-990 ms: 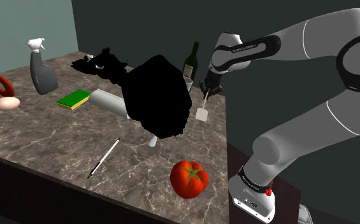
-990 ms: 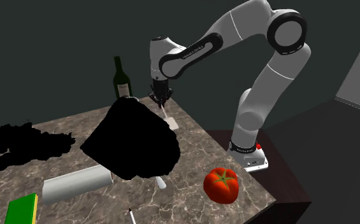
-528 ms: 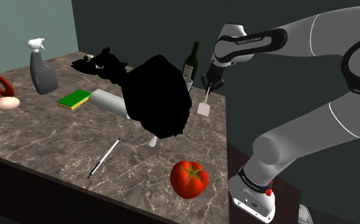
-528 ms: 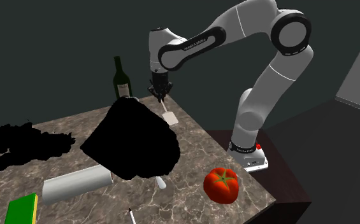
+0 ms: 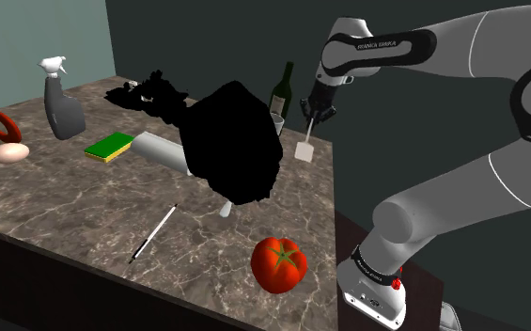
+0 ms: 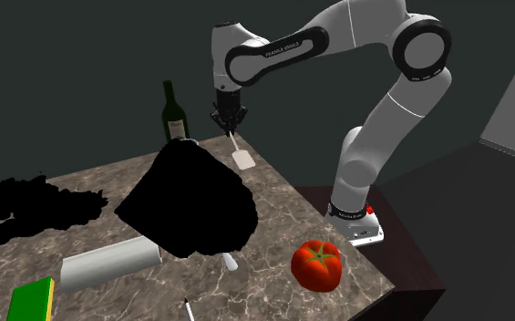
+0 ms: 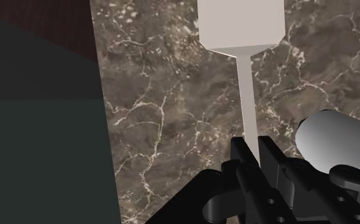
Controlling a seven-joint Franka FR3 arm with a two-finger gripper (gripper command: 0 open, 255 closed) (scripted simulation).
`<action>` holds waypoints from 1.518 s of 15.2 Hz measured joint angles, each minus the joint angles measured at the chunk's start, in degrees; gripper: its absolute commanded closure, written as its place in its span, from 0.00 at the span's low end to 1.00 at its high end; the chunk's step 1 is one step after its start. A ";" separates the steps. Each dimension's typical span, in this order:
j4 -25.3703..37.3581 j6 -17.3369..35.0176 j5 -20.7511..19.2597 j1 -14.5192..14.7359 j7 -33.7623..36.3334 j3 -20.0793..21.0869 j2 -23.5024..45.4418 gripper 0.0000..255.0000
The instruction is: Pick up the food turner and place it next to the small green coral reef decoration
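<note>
Right now the all-black two-finger gripper (image 5: 312, 111) is clenching the thin handle of the pale, flat-bladed food turner (image 5: 304, 150); in the wrist view its fingers are pressing the shaft from both sides. The turner is hanging blade-down beneath the hand, over the brown, white-veined marble tabletop (image 5: 85, 202), near the corner where the dark green wine bottle (image 5: 283, 89) is standing. A large ragged black shape (image 5: 233, 141) is sitting just beside the turner toward the shoulder view's left, and a smaller jagged black shape (image 5: 155, 92) is lying farther along the far edge. A red tomato (image 5: 279, 264) is resting near the front edge, well apart.
</note>
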 measured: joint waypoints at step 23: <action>24.68 -9.40 -0.03 3.44 10.63 7.41 15.72 1.00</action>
